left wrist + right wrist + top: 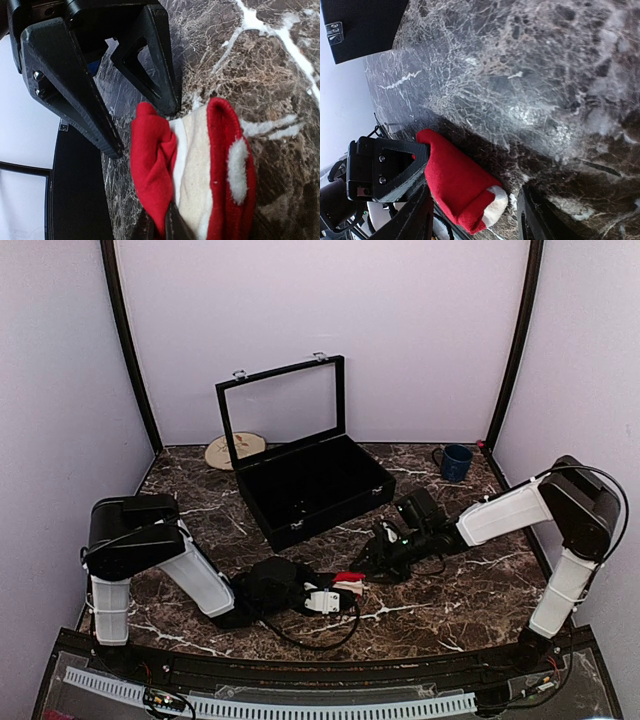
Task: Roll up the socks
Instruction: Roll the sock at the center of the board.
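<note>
between tight left fingers (405, 170), socks (200, 165)

Socks (210, 170) partly off bottom edge

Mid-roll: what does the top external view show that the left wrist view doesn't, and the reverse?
Top external only: the whole blue mug, round wooden disc, the black case's open inside. Left wrist only: the left gripper pinching the red socks, their cream cuff up close, right gripper open beside them. Both: socks, case, marble table.
</note>
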Robot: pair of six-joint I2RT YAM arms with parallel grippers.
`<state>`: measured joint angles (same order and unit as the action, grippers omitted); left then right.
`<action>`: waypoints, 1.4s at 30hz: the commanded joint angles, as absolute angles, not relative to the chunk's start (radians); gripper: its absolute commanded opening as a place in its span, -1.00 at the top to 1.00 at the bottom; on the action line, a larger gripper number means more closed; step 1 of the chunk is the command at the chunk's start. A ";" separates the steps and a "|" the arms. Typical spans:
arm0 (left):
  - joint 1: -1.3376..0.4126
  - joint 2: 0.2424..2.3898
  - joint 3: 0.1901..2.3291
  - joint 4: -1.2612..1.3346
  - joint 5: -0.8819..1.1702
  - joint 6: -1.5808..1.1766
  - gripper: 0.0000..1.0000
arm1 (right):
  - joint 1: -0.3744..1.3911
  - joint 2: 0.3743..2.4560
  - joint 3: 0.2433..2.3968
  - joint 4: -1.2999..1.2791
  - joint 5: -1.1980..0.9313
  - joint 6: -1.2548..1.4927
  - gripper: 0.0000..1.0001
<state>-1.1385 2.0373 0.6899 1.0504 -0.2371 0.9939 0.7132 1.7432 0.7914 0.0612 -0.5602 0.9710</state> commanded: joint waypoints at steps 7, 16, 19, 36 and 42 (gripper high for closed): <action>-1.144 2.076 0.692 1.065 -0.261 1.014 1.00 | 0.719 1.804 0.792 0.063 -0.584 0.889 -0.09; -1.144 2.079 0.690 1.070 -0.262 1.019 1.00 | 0.732 1.853 0.797 0.064 -0.578 0.850 0.00; -1.144 2.083 0.690 1.074 -0.264 1.016 1.00 | 0.736 1.859 0.792 0.073 -0.580 0.848 0.09; -1.143 2.079 0.716 1.020 -0.310 0.924 1.00 | 0.738 1.864 0.725 0.245 -0.593 0.867 1.00; -1.143 2.030 0.765 0.848 -0.342 0.813 0.82 | 0.741 1.826 0.691 0.314 -0.550 0.866 1.00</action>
<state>-1.1431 2.0586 0.7303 1.0309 -0.3145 0.9230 0.7261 1.8362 0.7322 0.3042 -0.6228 0.8730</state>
